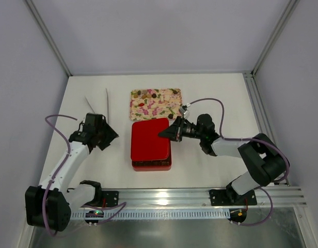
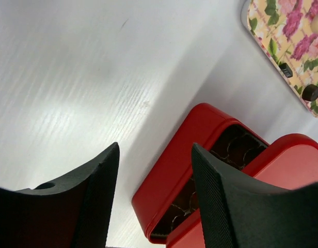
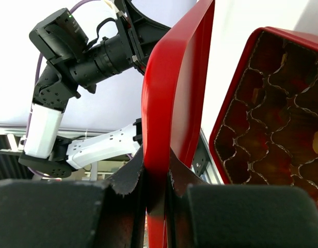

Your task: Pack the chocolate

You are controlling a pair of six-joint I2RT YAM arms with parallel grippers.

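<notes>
My right gripper (image 1: 167, 133) is shut on the edge of the flat red lid (image 1: 150, 139), holding it above the square red box (image 1: 151, 165). In the right wrist view the lid (image 3: 172, 103) stands edge-on between my fingertips and the box (image 3: 275, 124) shows its dark paper cups. Small brown chocolate pieces (image 1: 147, 94) lie on the cream floral tray (image 1: 155, 105) behind the box. My left gripper (image 1: 111, 135) is open and empty, left of the box; its wrist view shows the box (image 2: 185, 170), the lid (image 2: 288, 170) and a chocolate (image 2: 311, 92) on the tray.
Two thin white strips (image 1: 107, 101) lie on the table at the back left. The aluminium rail (image 1: 200, 199) runs along the near edge. Enclosure walls stand on both sides and at the back.
</notes>
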